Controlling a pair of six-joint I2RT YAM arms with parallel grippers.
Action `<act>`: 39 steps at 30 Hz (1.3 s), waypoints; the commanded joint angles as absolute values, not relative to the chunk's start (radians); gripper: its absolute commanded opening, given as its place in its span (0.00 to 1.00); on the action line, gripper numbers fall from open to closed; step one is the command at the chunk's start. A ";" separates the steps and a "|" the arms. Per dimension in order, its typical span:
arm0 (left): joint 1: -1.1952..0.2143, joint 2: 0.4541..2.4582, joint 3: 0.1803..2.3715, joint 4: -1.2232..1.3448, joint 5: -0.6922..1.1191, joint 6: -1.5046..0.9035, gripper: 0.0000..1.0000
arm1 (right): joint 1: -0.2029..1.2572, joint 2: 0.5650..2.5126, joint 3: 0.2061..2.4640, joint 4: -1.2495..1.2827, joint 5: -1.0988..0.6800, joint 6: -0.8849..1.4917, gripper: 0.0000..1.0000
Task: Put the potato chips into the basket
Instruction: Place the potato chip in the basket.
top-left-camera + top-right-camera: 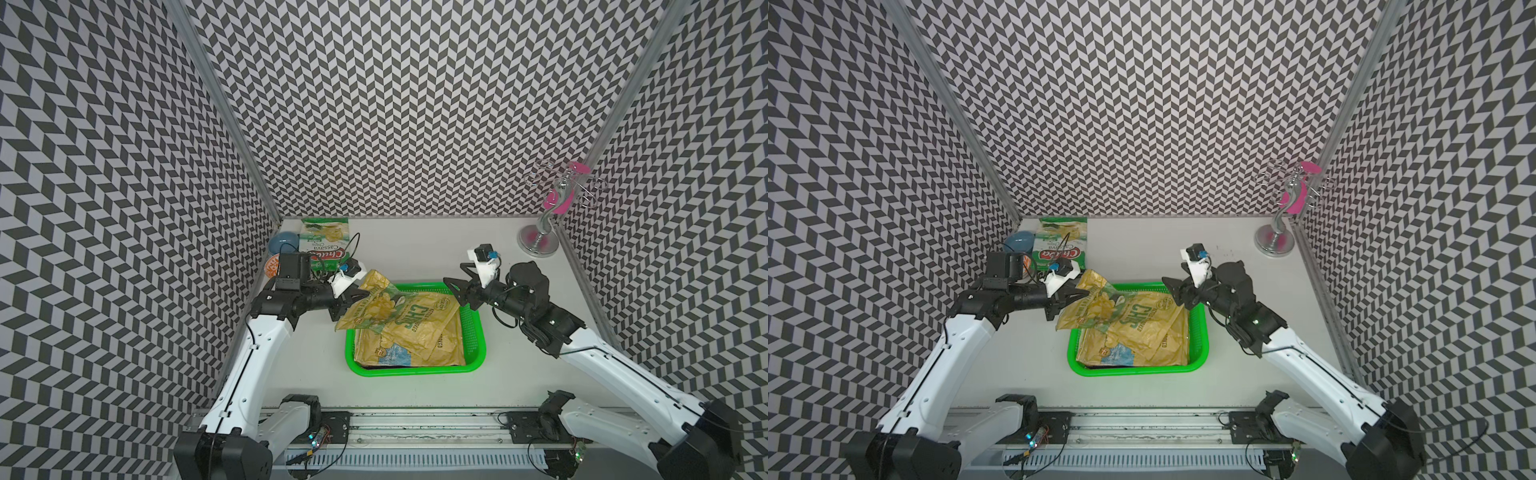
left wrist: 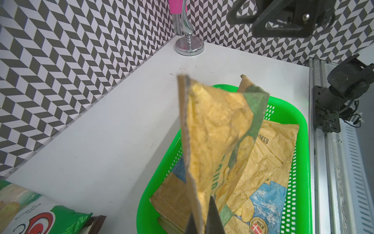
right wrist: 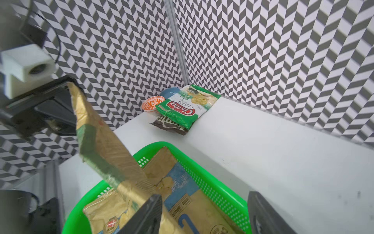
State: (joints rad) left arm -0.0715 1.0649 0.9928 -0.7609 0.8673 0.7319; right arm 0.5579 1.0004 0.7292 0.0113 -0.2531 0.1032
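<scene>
Over the near-left side of the basket (image 1: 473, 332), a tan kraft CHIPS bag (image 1: 374, 307) hangs pinched by one end in the left gripper (image 1: 361, 296), whose jaws are clamped tight on the crinkled edge. The bag slopes down across the basket, and its low end comes close to the right gripper (image 1: 454, 274). That gripper's jaws stand well apart and hold nothing; the right wrist view shows the bag's end just beside one finger, though whether it touches is hard to tell. Under it, more kraft bags (image 1: 415, 345) lie flat and fill the green basket.

So this looks like the grasping step for this bag. Its raised end overhangs the basket's left rim, so the next move likely calls for the right gripper to close on the bag's other end, while the left keeps its hold. A release right here risks the bag draping over the rim.

Work remains. In the far-left corner of the bench (image 1: 415, 249), a green-white Chuba bag (image 1: 324, 237) lies atop a dark brown bag (image 3: 168, 125), beside a blue bowl (image 1: 282, 243) and an orange-patterned bowl (image 3: 152, 102). A chrome stand (image 1: 538, 241) sits far right, well clear.
</scene>
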 commanded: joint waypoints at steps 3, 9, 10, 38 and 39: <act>-0.072 1.041 0.987 -0.672 0.870 0.668 0.00 | 0.459 0.894 0.576 0.222 -0.470 0.277 0.76; -0.073 1.040 0.991 -0.663 0.864 0.647 0.00 | 0.362 0.877 0.435 0.347 -0.588 0.373 0.76; -0.073 1.039 0.991 -0.664 0.865 0.646 0.00 | 0.350 0.885 0.418 0.376 -0.616 0.391 0.76; -0.074 1.040 0.996 -0.666 0.868 0.629 0.00 | 0.337 1.255 0.361 0.781 -0.847 0.465 0.35; -0.073 1.040 0.996 -0.666 0.868 0.627 0.00 | 0.337 1.258 0.369 0.775 -0.851 0.457 0.25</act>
State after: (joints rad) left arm -0.0715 1.0645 0.9829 -0.7040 0.8497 0.6338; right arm 0.3416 1.2484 0.3344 0.7090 -0.8257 0.4717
